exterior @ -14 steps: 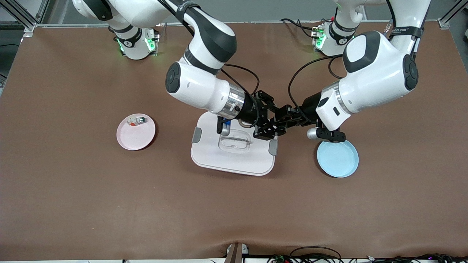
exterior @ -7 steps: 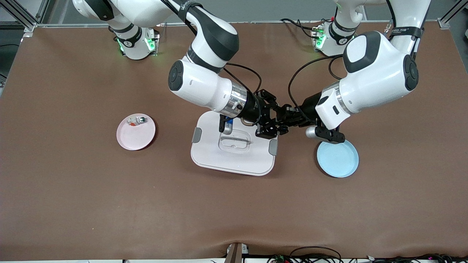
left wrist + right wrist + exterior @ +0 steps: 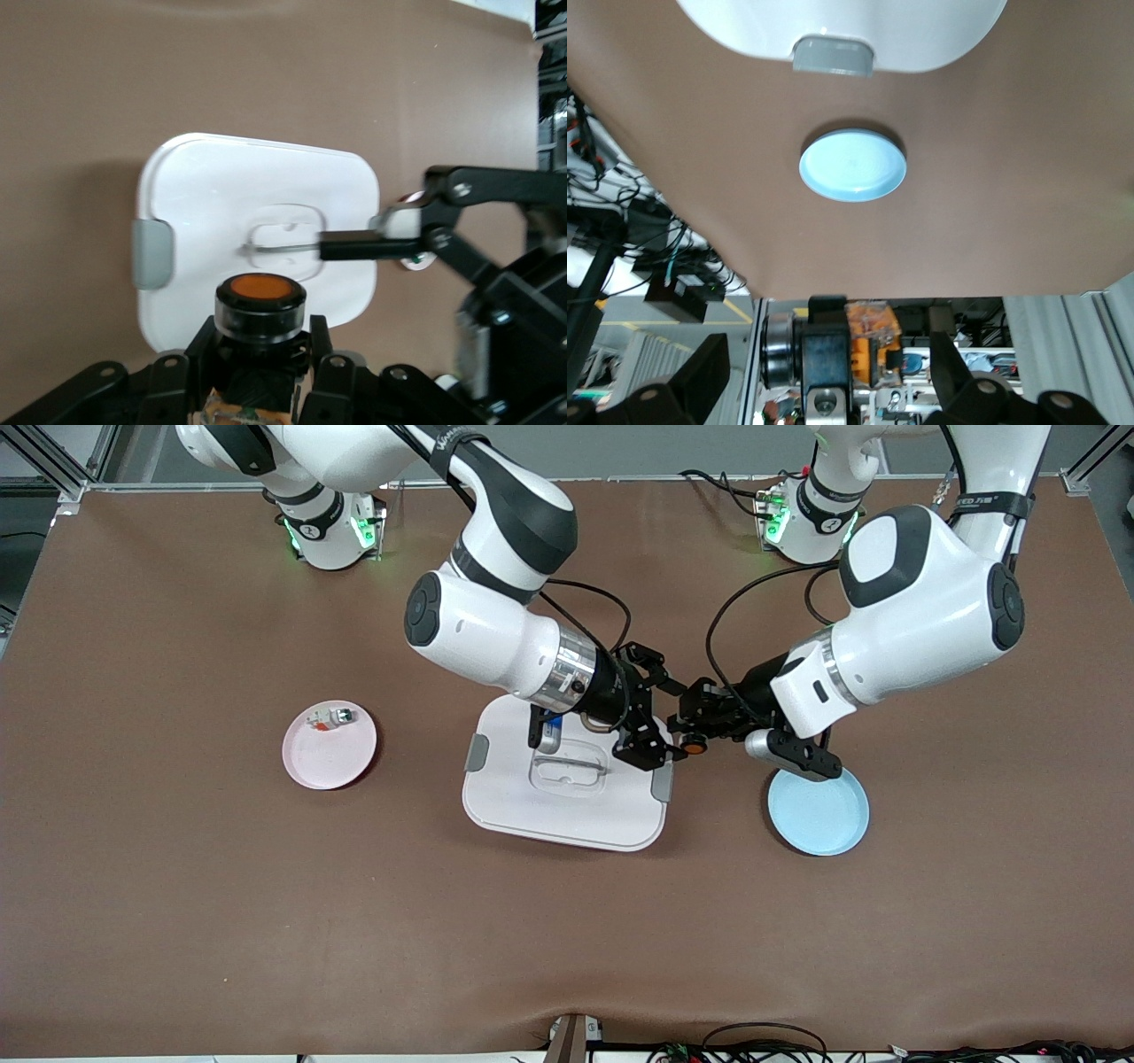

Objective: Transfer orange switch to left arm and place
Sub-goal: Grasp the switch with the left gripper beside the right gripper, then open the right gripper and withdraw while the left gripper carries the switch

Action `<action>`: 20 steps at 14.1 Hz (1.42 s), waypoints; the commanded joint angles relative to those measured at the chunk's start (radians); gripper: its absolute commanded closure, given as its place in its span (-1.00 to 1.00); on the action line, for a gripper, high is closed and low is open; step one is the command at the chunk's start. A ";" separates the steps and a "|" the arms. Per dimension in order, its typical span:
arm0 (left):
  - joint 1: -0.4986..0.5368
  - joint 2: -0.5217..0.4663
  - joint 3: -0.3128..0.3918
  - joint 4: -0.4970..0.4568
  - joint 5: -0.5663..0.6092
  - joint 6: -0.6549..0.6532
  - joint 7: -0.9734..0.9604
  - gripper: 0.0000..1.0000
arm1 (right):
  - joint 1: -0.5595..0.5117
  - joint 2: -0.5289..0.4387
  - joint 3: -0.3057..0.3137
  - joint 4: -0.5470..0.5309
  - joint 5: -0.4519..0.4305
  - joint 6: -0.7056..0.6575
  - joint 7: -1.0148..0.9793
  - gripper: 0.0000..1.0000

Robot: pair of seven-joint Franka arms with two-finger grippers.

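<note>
The orange switch (image 3: 696, 747) is a small black block with an orange button end. My left gripper (image 3: 695, 732) is shut on it and holds it in the air over the edge of the white box (image 3: 567, 806) at the left arm's end. In the left wrist view the switch (image 3: 261, 301) sits between the left gripper's (image 3: 261, 343) fingers, button outward. My right gripper (image 3: 673, 722) is open, with its fingers spread on either side of the switch and clear of it. In the right wrist view the switch (image 3: 873, 341) shows between the right gripper's (image 3: 830, 376) wide jaws.
A light blue plate (image 3: 817, 811) lies toward the left arm's end, beside the box. A pink plate (image 3: 330, 757) toward the right arm's end holds a whitish switch (image 3: 330, 716). Both arms hang high over the table's middle.
My right gripper has opened and let go of the switch. My left gripper now holds it alone and has turned slightly.
</note>
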 commanded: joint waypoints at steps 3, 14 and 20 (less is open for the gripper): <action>0.046 -0.012 -0.002 -0.001 0.115 -0.090 0.113 1.00 | -0.148 0.007 0.007 0.102 0.012 -0.356 -0.113 -1.00; 0.174 0.030 -0.002 -0.018 0.571 -0.234 0.765 1.00 | -0.452 -0.105 0.001 0.118 -0.337 -1.127 -0.934 -1.00; 0.238 0.062 -0.002 -0.136 0.594 -0.027 1.081 1.00 | -0.554 -0.135 0.000 0.118 -0.618 -1.253 -1.523 -1.00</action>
